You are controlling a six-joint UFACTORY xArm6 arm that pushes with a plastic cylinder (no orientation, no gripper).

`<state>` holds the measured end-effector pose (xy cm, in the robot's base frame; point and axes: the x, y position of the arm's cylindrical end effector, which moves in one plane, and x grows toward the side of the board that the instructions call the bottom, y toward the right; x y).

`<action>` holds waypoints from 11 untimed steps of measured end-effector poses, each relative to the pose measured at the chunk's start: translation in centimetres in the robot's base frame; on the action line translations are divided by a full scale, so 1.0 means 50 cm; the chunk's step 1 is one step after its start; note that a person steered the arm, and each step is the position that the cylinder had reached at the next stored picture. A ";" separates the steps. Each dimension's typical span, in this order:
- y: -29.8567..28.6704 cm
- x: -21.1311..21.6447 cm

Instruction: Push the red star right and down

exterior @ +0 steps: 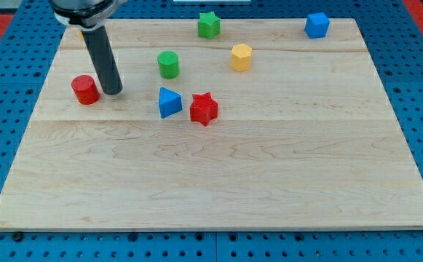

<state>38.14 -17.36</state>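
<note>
The red star (204,108) lies a little left of the board's middle, in the upper half. A blue triangular block (170,102) sits just left of it, almost touching. My tip (112,92) rests on the board at the view's left, well left of the star, right beside a red cylinder (85,89) on that cylinder's right.
A green cylinder (168,64) and a yellow hexagonal block (241,56) lie above the star. A green star (209,25) and a blue cube (317,25) sit near the top edge of the wooden board (218,182). Blue pegboard surrounds the board.
</note>
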 end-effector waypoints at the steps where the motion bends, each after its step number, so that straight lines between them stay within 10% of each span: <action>1: -0.032 -0.002; 5: -0.050 -0.001; 7: 0.092 0.105; 11: 0.369 0.047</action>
<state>40.51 1.12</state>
